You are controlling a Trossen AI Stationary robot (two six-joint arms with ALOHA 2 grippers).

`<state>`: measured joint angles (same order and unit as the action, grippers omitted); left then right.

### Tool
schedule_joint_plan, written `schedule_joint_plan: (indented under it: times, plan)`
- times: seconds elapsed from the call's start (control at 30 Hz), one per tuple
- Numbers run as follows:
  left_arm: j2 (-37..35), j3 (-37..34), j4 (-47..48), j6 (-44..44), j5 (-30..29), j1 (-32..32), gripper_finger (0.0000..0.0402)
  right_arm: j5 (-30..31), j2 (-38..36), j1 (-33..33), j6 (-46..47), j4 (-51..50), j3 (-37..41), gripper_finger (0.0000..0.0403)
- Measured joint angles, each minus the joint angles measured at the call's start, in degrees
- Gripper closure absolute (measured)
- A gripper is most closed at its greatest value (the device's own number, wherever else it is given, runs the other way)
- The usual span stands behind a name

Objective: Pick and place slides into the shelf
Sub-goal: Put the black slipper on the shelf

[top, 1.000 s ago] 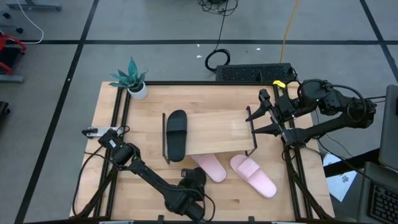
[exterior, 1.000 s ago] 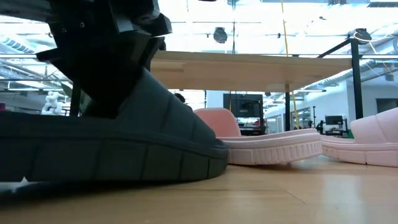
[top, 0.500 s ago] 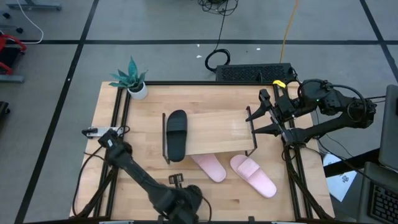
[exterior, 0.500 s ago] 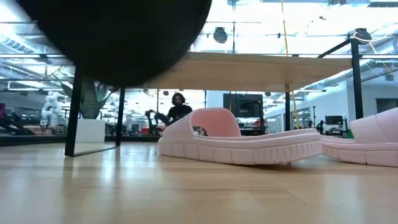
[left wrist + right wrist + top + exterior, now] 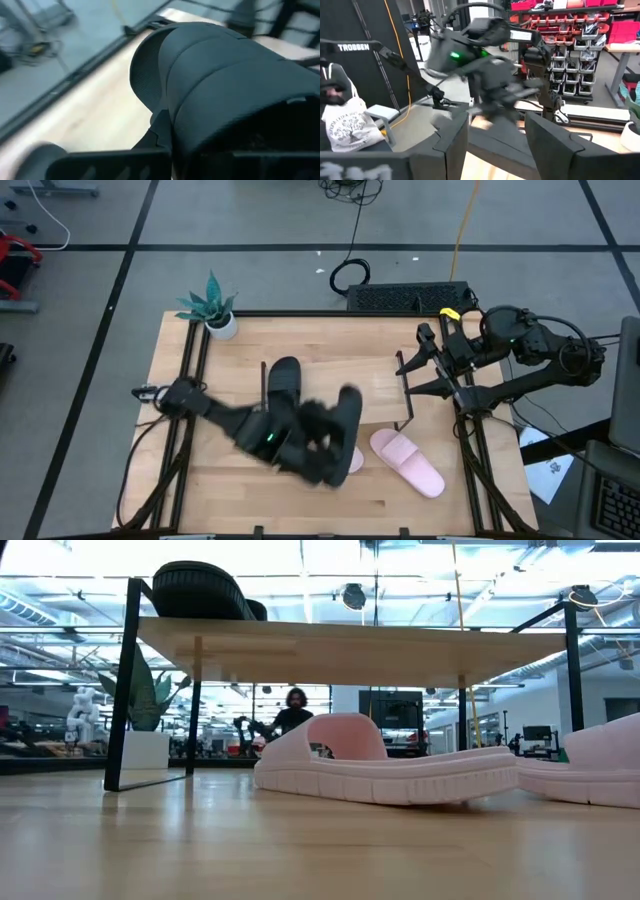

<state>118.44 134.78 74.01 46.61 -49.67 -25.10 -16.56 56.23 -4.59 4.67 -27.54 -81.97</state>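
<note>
- Second black slide [image 5: 345, 412] is carried over the shelf [image 5: 375, 385] by the left gripper [image 5: 322, 430]; fingers are clamped on it, slide fills the left wrist view [image 5: 220, 95].
- First black slide [image 5: 283, 375] is seated on the shelf's left end; pink slides [image 5: 405, 460] are on the table, one partly under the shelf.
- Right gripper [image 5: 408, 376] is parked at the shelf's right end, fingers spread, nothing held.
- Risk: seated slide could be knocked if the carried one swings wide or lands skewed.

A potted plant [image 5: 214, 308] stands at the table's [image 5: 230, 485] corner.
</note>
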Motion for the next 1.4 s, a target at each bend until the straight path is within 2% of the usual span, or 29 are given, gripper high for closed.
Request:
schedule_joint_plan:
  times: [0.13, 0.33, 0.53, 0.63, 0.73, 0.9, 1.17, 1.4]
  plan:
    - [1.12, 0.00, -0.72, -6.51, 0.24, 7.38, 0.0401, 0.02, -0.08, -0.01, 0.26, 0.61, 0.00, 0.0220]
    - [4.27, -0.02, 2.31, -12.71, 10.06, 14.84, 0.0401, 0.00, -0.13, 0.01, 1.33, 0.67, 0.00, 0.0220]
    - [5.19, -0.29, 16.11, -6.63, 10.42, 15.03, 0.0401, 0.03, -0.13, -0.01, 0.61, 0.52, 0.00, 0.0220]
    - [5.24, -0.44, 15.23, -9.35, 10.37, 13.76, 0.0401, 0.47, -0.13, -0.01, -1.70, 0.57, 0.00, 0.0220]
    - [5.52, -0.44, 16.31, -10.12, 7.56, 12.89, 0.0401, 3.11, -0.13, -0.01, -3.40, 0.70, 0.00, 0.0220]
    - [6.40, -0.46, 16.07, -12.42, 8.04, 13.13, 0.0401, 6.18, -0.13, 0.01, -4.00, 0.71, 0.00, 0.0220]
    - [8.63, -0.48, 15.91, -16.40, 8.78, 14.59, 0.0402, 6.08, -0.13, -0.01, -4.04, 0.71, 0.00, 0.0220]
    - [8.71, -0.48, 15.94, -15.24, 8.21, 14.92, 0.0402, 6.05, -0.13, -0.01, -4.32, 0.69, 0.00, 0.0220]
